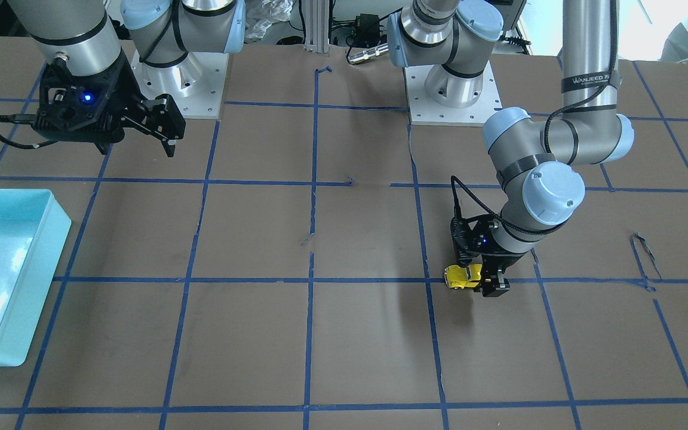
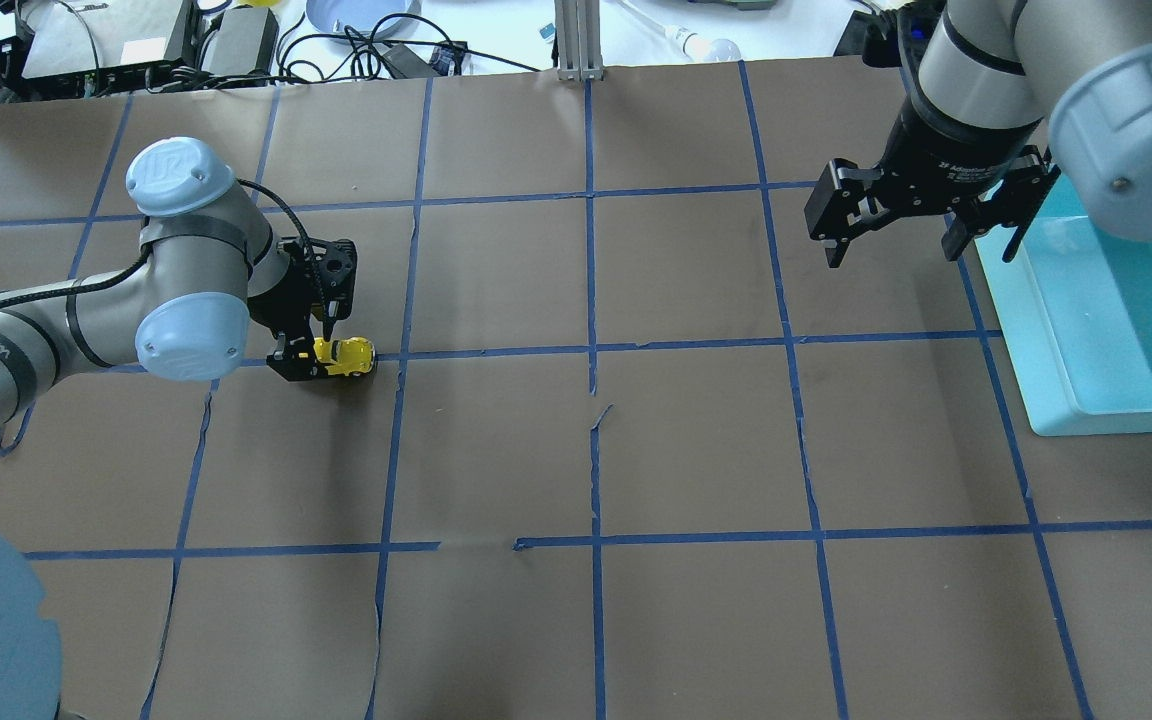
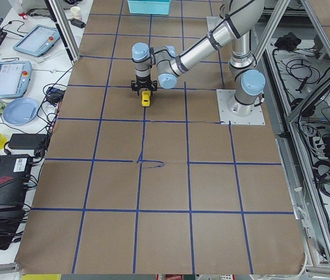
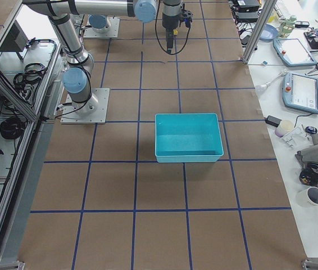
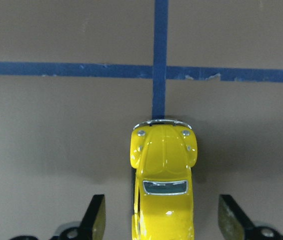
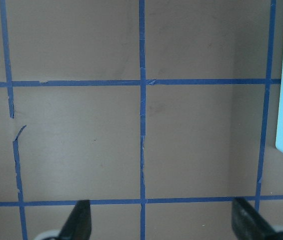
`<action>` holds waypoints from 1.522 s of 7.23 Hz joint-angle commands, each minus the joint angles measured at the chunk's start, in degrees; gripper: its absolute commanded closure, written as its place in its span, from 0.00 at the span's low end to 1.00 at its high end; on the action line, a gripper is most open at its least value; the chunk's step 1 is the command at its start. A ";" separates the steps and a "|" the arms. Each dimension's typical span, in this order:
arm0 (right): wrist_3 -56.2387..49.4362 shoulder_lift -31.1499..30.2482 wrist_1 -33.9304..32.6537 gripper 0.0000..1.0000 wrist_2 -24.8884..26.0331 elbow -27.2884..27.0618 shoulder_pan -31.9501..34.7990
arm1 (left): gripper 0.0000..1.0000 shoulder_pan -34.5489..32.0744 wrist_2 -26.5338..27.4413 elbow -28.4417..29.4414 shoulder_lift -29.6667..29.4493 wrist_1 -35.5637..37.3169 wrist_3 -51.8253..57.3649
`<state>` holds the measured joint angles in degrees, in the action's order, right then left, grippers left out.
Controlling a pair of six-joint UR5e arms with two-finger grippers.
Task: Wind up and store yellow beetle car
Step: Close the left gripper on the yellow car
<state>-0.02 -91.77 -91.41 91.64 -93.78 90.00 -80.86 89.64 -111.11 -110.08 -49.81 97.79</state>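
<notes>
The left pincer [image 5: 162, 217] stands released astride the yellow beetle car [image 5: 164, 160], in the surface's left half away from every edge, and I think it should close evenly on both flanks.

The brown-papered table [image 2: 696, 450], gridded with blue tape [image 2: 696, 347], carries the yellow beetle car [image 2: 346, 355] on a tape line at the overhead view's centre left. A turquoise bin [image 2: 1021, 340] stands at that view's right edge, and 2 metal base plates [image 1: 487, 113] lie at the front view's top.
</notes>
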 commanded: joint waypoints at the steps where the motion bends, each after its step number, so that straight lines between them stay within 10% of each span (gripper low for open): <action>1: 0.02 -0.07 0.00 0.00 -0.41 0.00 0.00 | 0.26 0.00 0.01 -0.07 -0.13 -0.02 0.21; 5: -0.07 -0.07 0.00 0.00 -0.41 0.00 0.00 | 0.33 0.09 0.27 0.19 -1.10 0.15 0.21; 6: -0.07 -0.07 0.00 0.00 0.20 0.00 0.00 | 0.74 0.09 0.44 0.28 -1.19 0.41 -0.14; 11: -0.07 -0.16 0.18 0.00 0.20 0.00 0.00 | 0.74 4.82 0.45 -0.07 -1.10 0.33 2.49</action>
<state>-0.09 -91.89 -91.29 91.81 -93.78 90.00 -77.75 90.09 -111.11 -111.20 -49.45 99.21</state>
